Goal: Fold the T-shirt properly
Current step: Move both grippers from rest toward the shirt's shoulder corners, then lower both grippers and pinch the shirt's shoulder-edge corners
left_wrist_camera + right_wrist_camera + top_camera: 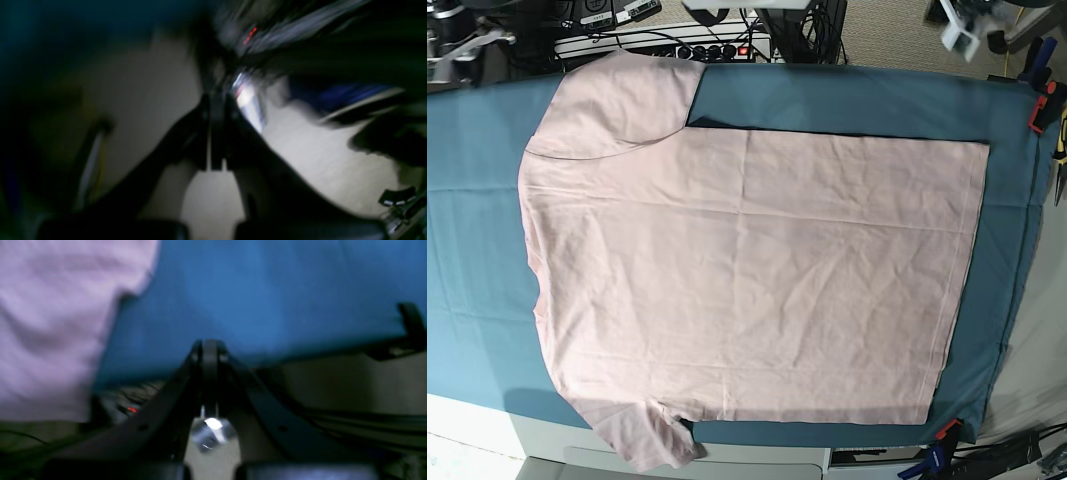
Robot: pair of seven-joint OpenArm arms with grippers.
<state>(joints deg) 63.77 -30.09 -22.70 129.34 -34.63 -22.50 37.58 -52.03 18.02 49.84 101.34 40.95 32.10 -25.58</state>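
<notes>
The pale pink T-shirt [747, 270] lies spread flat on the teal table cloth [847, 100], plain side up, with its sleeves at the left and its hem at the right. In the right wrist view my right gripper [209, 344] is shut with nothing in it, over the cloth's edge [267, 300]; a pink sleeve [60, 323] lies to its left, apart from it. The blurred left wrist view has my left gripper [216, 100] shut and empty, away from the shirt, with pale floor [317, 160] behind it. Neither gripper is clear in the base view.
Clamps hold the cloth at the right edge [1037, 105] and the front right corner [937, 450]. Electronics and cables [667, 40] sit behind the table's far edge. Dark gear with a red light [131, 410] lies beneath the table edge.
</notes>
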